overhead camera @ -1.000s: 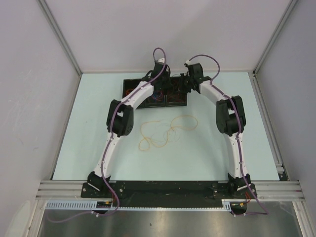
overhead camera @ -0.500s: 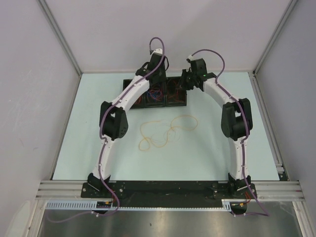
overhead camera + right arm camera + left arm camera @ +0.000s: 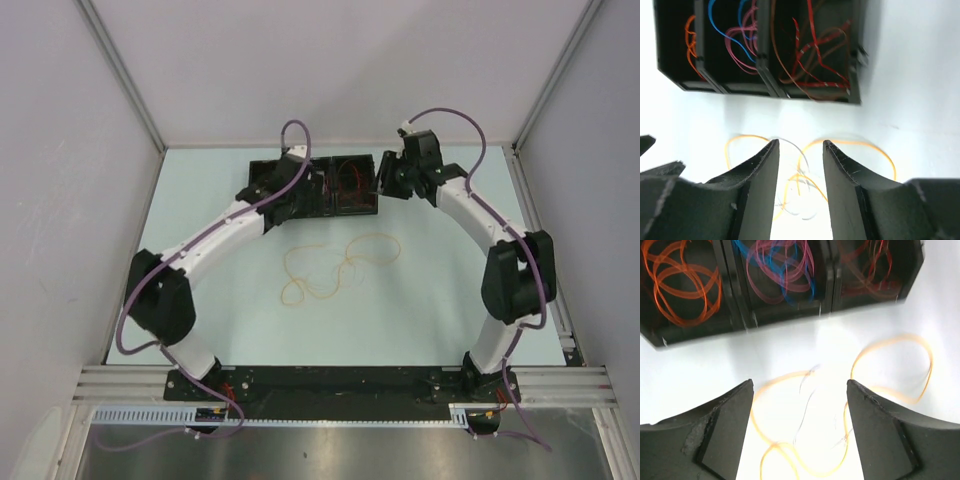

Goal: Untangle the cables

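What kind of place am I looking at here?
Probably a robotics lab work cell: a left arm and right arm mounted on an aluminium rail, plain panel walls around a pale table, and a black divided tray of sorted cables.

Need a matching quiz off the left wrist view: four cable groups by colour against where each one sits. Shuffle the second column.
Things
1. orange cables
2. pink and blue cables
3. red cables
4. yellow cable

Places (sides as the left wrist view shows them)
A. loose on the table, in front of the tray
B. tray's middle compartment
C. tray's right compartment
D. tray's left compartment

Pairs: 1-D, 2-B, 3-C, 4-A
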Available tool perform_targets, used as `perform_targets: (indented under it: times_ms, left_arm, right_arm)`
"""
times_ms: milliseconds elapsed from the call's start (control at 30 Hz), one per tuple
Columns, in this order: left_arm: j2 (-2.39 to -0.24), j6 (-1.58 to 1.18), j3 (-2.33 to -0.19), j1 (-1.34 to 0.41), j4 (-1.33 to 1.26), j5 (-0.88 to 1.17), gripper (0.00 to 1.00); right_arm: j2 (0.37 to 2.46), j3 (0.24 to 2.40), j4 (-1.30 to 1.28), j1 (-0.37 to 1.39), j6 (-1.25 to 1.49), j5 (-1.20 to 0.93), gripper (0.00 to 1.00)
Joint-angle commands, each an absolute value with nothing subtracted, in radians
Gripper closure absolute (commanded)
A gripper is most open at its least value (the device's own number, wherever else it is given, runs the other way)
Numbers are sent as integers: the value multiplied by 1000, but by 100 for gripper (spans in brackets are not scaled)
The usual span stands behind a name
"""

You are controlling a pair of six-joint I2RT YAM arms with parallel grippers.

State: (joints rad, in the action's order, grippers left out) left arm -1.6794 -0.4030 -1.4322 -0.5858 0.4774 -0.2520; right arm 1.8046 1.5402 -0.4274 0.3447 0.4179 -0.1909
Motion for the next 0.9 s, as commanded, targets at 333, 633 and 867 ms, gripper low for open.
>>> perform_targets:
  times_ms: [333, 633, 867]
  left_arm:
    - [-1557, -295, -1117, -775, 325, -208, 24]
    - [-1723, 92, -1180, -793, 285, -104, 23]
    - [-1812, 209, -1265, -736, 304, 20, 25]
  right_arm:
    - [1490, 1042, -257, 434, 520, 54, 34]
    - [1404, 828, -120, 431, 566, 25, 32]
    - [1414, 770, -58, 410, 569, -60, 32]
